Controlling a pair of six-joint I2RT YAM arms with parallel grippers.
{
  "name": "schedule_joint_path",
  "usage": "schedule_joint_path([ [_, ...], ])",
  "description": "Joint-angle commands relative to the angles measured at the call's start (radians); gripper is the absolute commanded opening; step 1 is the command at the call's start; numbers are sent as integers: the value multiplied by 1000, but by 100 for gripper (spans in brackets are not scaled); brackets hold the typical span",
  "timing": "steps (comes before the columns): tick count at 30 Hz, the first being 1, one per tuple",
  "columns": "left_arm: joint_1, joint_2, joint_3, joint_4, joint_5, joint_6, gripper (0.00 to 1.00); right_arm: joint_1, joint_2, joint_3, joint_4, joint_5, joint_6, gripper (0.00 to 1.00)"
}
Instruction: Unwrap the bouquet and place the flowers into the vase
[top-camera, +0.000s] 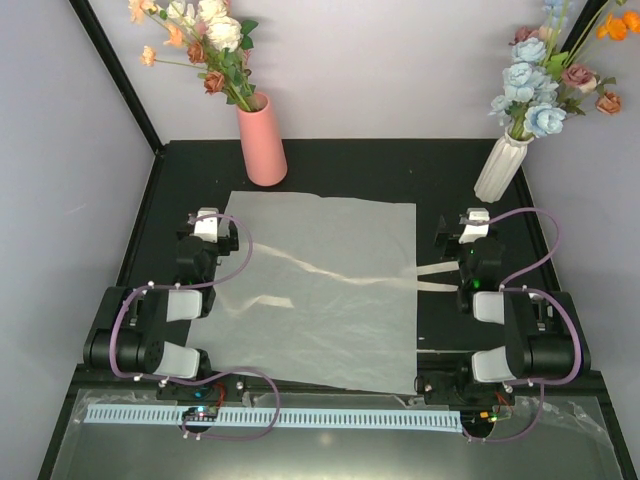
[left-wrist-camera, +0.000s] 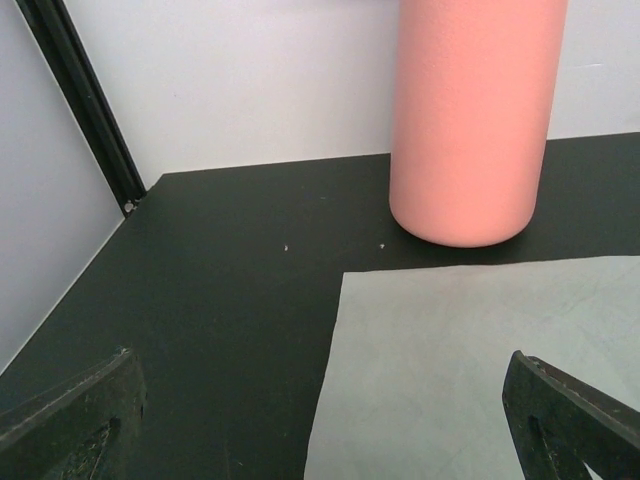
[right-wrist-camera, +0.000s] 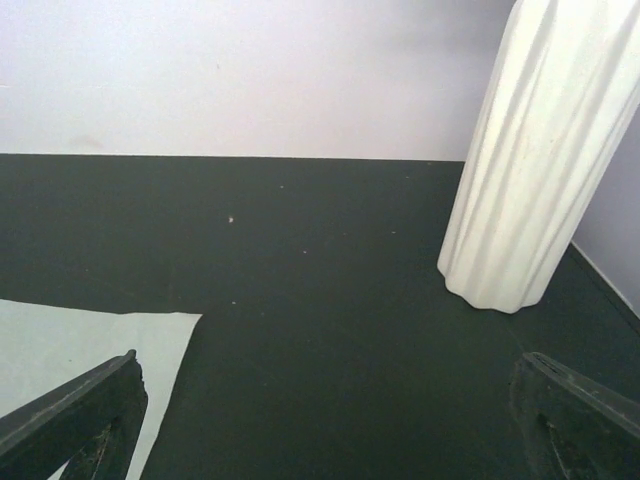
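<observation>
Pink, peach and cream flowers (top-camera: 205, 40) stand in the vase (top-camera: 262, 140), light and floppy, best pinched low on the stems I judge, with my left gripper (top-camera: 209, 224) and right gripper (top-camera: 471, 228) spread empty nearer me than it.

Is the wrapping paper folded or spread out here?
Spread. The wrapping paper lies as one flat, open sheet on the table, with the ribbon loose at its right edge.

Top camera overlooks the table (top-camera: 370, 170); low wrist cameras closely face the vase (left-wrist-camera: 470, 120) and white vase (right-wrist-camera: 540, 160).
</observation>
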Motion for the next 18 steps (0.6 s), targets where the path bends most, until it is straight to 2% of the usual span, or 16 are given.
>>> schedule_joint_path([
  [1,6,-12,14,13,26,-11,99,-1,-5,11,53,-33,8,100],
  [18,5,-13,14,14,26,-11,99,-1,-10,20,24,-31,12,100],
])
